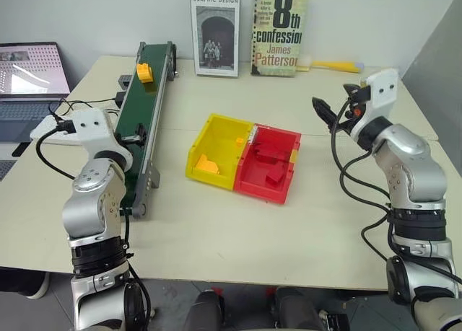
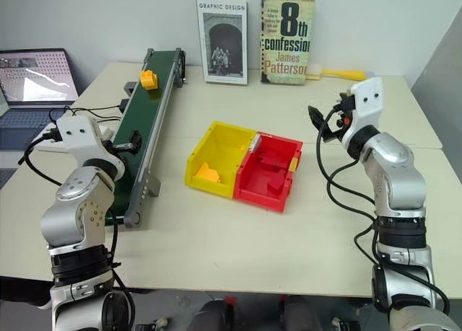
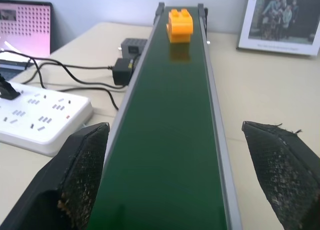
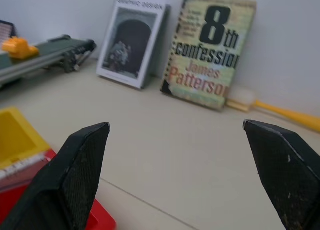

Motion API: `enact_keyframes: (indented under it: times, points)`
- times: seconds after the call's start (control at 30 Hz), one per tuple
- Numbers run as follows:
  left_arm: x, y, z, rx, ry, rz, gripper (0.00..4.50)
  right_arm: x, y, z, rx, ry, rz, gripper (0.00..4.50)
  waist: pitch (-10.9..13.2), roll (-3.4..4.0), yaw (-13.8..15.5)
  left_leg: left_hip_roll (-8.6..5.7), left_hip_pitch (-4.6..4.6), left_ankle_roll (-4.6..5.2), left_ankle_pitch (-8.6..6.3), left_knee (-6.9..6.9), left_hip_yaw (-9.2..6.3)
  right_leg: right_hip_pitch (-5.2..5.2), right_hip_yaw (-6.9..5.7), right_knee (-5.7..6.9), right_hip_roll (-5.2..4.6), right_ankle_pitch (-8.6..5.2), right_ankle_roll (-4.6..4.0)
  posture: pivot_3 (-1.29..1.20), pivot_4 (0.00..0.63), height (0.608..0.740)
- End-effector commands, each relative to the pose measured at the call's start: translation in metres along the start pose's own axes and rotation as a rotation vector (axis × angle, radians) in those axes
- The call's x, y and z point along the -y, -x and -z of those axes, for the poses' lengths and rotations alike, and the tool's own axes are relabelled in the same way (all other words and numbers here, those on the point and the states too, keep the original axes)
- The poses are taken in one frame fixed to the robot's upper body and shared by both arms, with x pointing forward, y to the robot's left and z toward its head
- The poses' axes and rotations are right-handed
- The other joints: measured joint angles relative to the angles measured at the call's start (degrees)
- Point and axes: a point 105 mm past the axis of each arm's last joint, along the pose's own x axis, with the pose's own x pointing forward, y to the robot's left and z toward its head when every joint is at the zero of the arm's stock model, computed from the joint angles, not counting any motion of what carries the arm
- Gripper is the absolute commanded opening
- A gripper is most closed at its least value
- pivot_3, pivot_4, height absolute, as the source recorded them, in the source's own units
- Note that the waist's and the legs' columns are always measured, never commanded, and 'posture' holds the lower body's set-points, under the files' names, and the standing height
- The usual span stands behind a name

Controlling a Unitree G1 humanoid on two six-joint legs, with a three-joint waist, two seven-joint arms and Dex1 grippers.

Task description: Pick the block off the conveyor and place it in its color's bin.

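The orange-yellow block (image 1: 145, 72) rides near the far end of the dark green conveyor (image 1: 142, 118) and stands upright on the belt (image 3: 180, 24). My left gripper (image 3: 175, 127) hangs open over the near part of the belt, one finger on each side, well short of the block. Right of the conveyor sits the yellow bin (image 1: 224, 138), with a yellow piece in its near corner. My right gripper (image 1: 333, 109) is open and empty, raised above the table to the right of the bins and pointing toward the back left.
A red bin (image 1: 283, 138) holding red blocks is joined to the yellow bin's right side. Two books (image 1: 215, 34) (image 1: 280, 29) lean on the back wall beside a yellow-handled brush (image 1: 333, 65). A laptop (image 1: 29, 75), power strip (image 3: 35, 115) and cables lie left of the conveyor.
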Motion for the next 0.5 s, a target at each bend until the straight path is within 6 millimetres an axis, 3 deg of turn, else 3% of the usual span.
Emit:
enact_keyframes:
  times: [0.03,0.2,0.5]
  points:
    - [-0.001,-0.007,-0.018,0.074,0.002,-0.011,4.43,-0.055,0.001,-0.047,0.103,0.021,-0.391,4.50,0.0,0.00,0.0,-0.01,-0.01,0.00,0.00,0.00,0.00,0.00,-0.01,-0.03,0.00,0.00,0.00,0.00,0.150,0.740]
    - [0.002,-0.013,-0.021,0.080,0.012,-0.002,4.43,-0.099,0.015,-0.061,0.104,-0.036,-0.668,4.50,0.0,-0.01,0.1,0.01,-0.09,0.00,0.00,0.00,-0.14,0.01,-0.10,-0.14,-0.04,0.00,0.00,0.00,0.150,0.740]
    - [0.007,-0.016,-0.019,0.070,0.021,0.003,4.43,-0.109,0.020,-0.056,0.071,-0.009,-0.685,4.50,0.0,-0.01,0.1,-0.02,-0.09,0.00,0.00,0.03,-0.14,0.00,-0.09,-0.11,-0.09,0.00,0.00,0.00,0.150,0.740]
